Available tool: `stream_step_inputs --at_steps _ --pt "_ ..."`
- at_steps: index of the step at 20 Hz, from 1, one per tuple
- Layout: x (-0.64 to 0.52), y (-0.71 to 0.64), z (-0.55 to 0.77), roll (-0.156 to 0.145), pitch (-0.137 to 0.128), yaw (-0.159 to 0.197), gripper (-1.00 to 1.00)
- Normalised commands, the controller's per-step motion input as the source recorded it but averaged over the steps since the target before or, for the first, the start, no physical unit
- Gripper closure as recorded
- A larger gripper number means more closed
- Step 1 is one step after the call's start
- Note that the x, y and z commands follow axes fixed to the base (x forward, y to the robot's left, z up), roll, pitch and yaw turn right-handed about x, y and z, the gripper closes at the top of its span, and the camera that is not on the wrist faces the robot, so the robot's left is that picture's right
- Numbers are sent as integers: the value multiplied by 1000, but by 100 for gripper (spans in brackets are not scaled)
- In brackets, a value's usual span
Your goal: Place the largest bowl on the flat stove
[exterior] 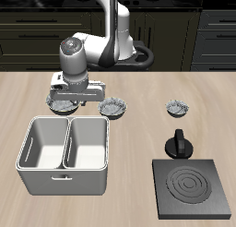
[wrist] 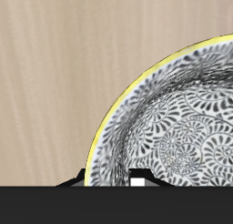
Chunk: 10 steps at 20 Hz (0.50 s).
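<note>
The largest bowl, grey-white speckled with a smooth rim, stands on the table behind the white basin. In the wrist view it is close, showing a patterned inside and a yellowish rim. My gripper hangs low over this bowl's rim, on the side toward the middle bowl. Its jaws look open and hold nothing. The flat stove, a black plate with dark grey rings, lies at the table's front edge, far from the gripper. Its black knob is at its back edge.
A white two-compartment basin stands at the front, just before the largest bowl. A middle-sized matching bowl sits beside the gripper. The smallest bowl sits farther along, behind the stove's knob.
</note>
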Motion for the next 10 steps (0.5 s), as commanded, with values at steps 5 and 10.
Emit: stream_step_inputs --at_steps 5,10 --pt "-2 100 215 20 -43 6 100" --pt "0 98 322 19 -53 0 100"
